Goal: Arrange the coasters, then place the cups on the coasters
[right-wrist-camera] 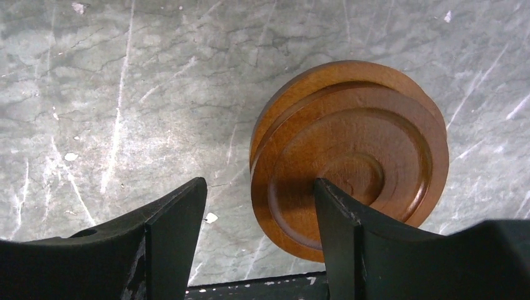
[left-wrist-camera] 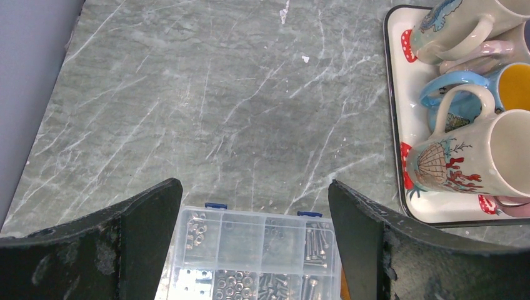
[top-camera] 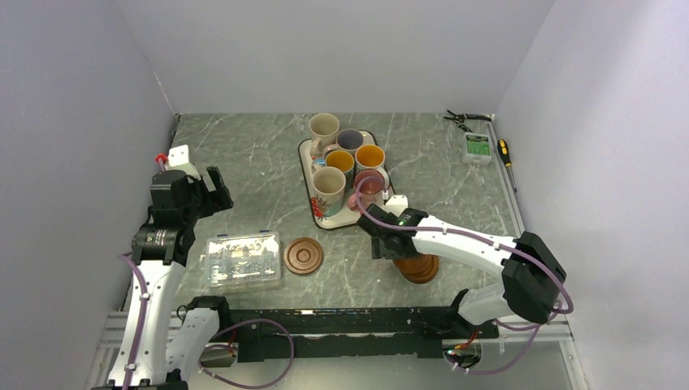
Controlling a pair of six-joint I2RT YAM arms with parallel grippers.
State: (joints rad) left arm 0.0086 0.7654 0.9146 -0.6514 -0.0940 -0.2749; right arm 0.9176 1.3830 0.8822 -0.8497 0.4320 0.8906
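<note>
The right gripper (right-wrist-camera: 259, 187) is hanging released, nothing between its spread jaws, one finger crossing in front of the stack of coasters (right-wrist-camera: 369, 125), round grooved brown wood sitting near the table's front edge. A lone coaster (top-camera: 303, 255) is lying just beside a clear box (top-camera: 242, 258) of screws, below the left gripper (left-wrist-camera: 255, 187), likewise unclenched. Glossy mugs (top-camera: 345, 162) are crowding the tray (left-wrist-camera: 394, 94), leaving bare marble table (top-camera: 244, 154) on the left.

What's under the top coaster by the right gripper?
A second coaster, its rim peeking out from under the top coaster. The rest is covered, so how many lie below cannot be told.
</note>
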